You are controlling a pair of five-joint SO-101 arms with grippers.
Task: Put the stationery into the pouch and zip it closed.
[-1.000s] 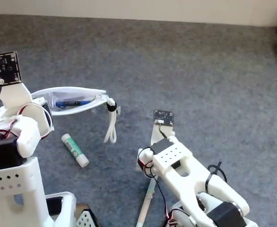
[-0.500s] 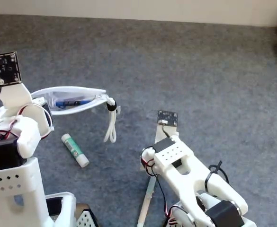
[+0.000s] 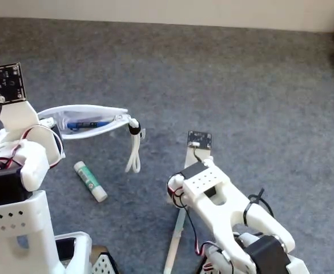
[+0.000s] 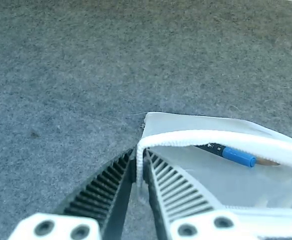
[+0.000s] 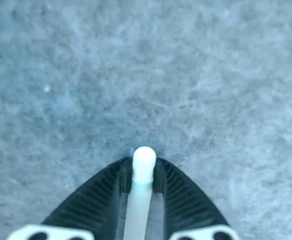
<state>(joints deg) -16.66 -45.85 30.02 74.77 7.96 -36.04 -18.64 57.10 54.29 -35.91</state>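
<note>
Right now I am clenching my right gripper (image 5: 144,166) around a slim white pen (image 5: 144,154), its rounded end poking out just past the ribbed black fingers. In the high view its long shaft is trailing back under my right arm, low over the bench (image 3: 241,85). I am judging it to be light, stiff and smooth, so it is likely to pivot or slide in a grip this close to one end; a hold nearer its middle would be steadying it better, and squeezing harder is not going to hurt it.

My left gripper (image 4: 140,161) is pinching the end of the pouch (image 3: 92,116) where the thick white zipper band begins, holding its mouth open and facing up. The pouch is looking soft and floppy, a translucent plastic skin with only the woven band giving it any shape, so I am expecting the opening to sag or fold if it is nudged. A blue pen (image 4: 238,156) is already lying inside. A white strap (image 3: 134,154) is hanging from the far end, near the zipper pull, and that looks the sensible place to grab for closing.

A glue stick (image 3: 90,181), a short hard cylinder with a green label, is lying on the bench just beside the pouch; it is likely to roll. The bench is wearing a grey, felt-like cover that should be damping that.
</note>
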